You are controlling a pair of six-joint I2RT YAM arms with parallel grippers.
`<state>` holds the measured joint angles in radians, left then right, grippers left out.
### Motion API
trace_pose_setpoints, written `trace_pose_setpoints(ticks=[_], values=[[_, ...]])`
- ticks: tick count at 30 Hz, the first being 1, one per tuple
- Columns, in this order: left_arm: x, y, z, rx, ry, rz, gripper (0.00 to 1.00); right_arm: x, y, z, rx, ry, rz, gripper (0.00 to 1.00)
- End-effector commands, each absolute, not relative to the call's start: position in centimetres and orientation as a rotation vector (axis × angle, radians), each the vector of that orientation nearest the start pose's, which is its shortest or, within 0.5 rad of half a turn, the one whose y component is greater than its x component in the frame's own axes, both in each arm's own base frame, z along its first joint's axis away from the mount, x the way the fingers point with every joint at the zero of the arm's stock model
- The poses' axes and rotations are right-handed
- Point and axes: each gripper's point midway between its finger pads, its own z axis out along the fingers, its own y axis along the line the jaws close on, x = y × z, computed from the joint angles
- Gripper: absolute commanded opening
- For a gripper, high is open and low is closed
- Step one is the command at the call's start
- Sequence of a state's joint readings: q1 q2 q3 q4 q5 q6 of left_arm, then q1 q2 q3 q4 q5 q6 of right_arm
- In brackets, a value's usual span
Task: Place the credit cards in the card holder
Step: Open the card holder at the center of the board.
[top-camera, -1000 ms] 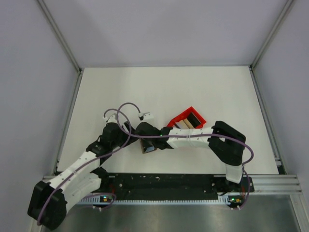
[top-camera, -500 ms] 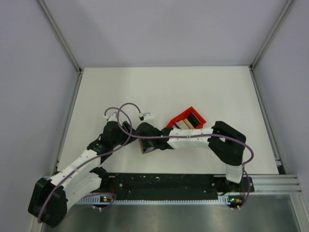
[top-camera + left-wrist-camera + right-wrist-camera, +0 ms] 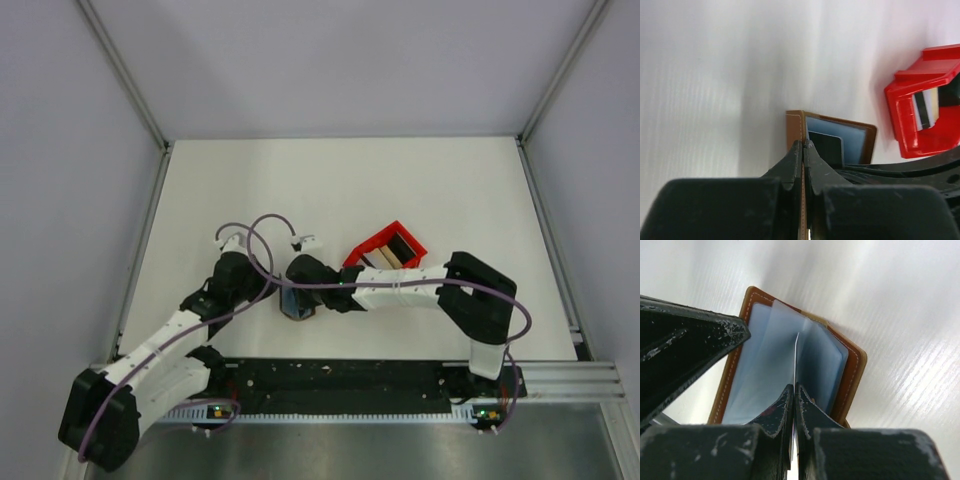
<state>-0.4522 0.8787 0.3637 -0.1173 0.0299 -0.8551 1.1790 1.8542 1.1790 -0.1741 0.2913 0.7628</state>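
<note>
The card holder (image 3: 794, 127) is clenched at its brown cover by the left gripper (image 3: 803, 150); between its pockets (image 3: 765, 370) a thin pale card (image 3: 796, 352) is pinched by the right gripper (image 3: 794, 390).

Both arms, the left arm (image 3: 165, 345) and the right arm (image 3: 400, 290), wore white link shells between bulky black joint housings. A lilac cable (image 3: 262, 222) looped along each. The right tool (image 3: 794, 388) had black wedge-shaped fingers (image 3: 775, 416), flecked with pale scuffs.

The wallet (image 3: 854, 371) is tan-brown with pale stitching and bluish-grey pockets (image 3: 760, 370), with a dark card (image 3: 826, 145) in it. The bin (image 3: 899, 117) at the right of the left wrist view is bright red, the table (image 3: 715, 75) white.
</note>
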Motion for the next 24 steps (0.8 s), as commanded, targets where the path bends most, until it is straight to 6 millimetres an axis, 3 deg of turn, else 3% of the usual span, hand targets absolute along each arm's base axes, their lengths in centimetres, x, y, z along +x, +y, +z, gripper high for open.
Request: trace_pose_setpoints(ticks=[1, 6, 10, 24], values=[[21.3, -13.9, 4.9, -0.423, 2.382, -0.622, 0.00, 19.8, 41.8, 7.8, -0.363, 2.384, 0.664, 0.00], [22.0, -13.5, 5.2, -0.410, 2.364, -0.582, 0.00, 20.6, 40.4, 11.3, -0.322, 2.301, 0.741, 0.00], [22.5, -13.8, 5.8, -0.385, 2.342, -0.597, 0.00, 21.2, 38.7, 12.2, -0.280, 2.286, 0.749, 0.00], [22.9, -14.2, 5.8, -0.365, 2.343, -0.605, 0.00, 21.8, 36.2, 12.2, -0.208, 2.292, 0.708, 0.00]])
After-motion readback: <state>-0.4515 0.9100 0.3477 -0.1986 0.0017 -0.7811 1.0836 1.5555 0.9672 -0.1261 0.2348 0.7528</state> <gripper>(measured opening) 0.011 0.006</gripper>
